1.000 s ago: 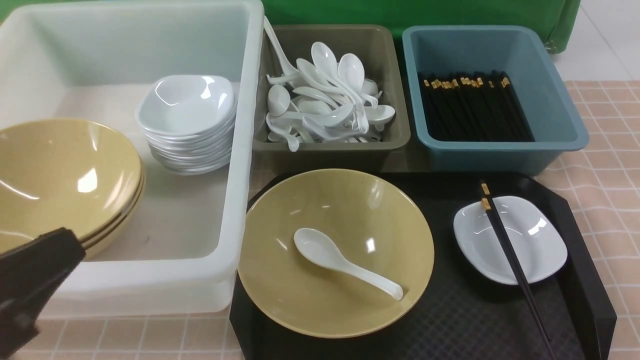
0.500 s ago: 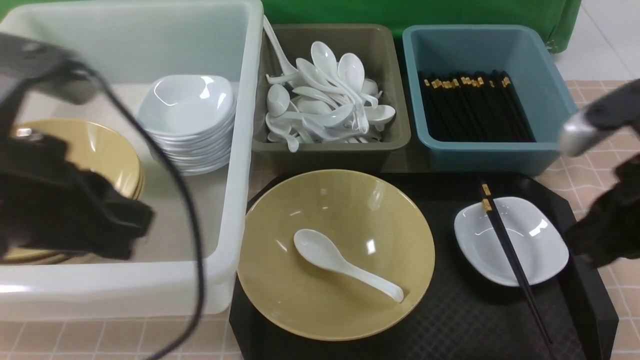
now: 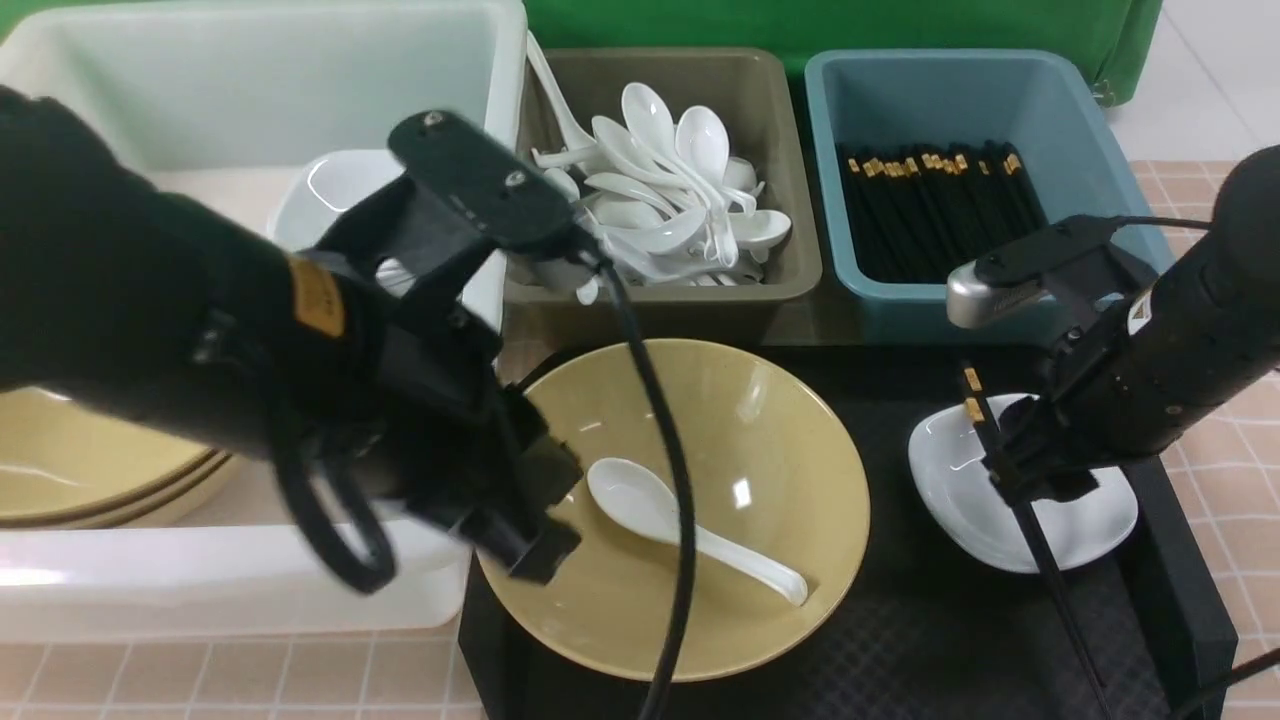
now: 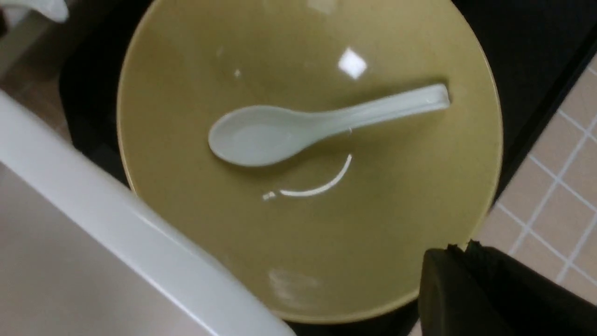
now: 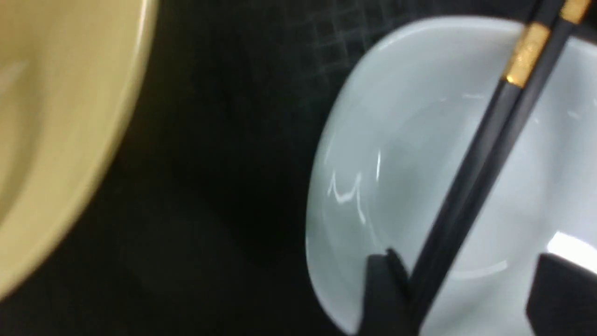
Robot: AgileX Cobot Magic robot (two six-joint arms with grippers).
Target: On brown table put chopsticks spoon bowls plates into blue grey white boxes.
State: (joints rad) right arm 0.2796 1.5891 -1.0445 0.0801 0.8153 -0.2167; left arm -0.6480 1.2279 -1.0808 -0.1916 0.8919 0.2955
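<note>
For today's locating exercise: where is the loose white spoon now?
In the front view, the spoon lies in the yellow bowl on the black tray, centre foreground.

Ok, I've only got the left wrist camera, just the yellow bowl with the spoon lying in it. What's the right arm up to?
Observer: The right gripper hangs over the white plate on the black tray, jaws open either side of the chopsticks.
Operator: Gripped them yet?
Observer: No, the right wrist view shows its fingers apart, the sticks between them.
Operator: And where does my spoon go?
Observer: The front view has an olive-grey box behind your bowl, heaped with white spoons.
</note>
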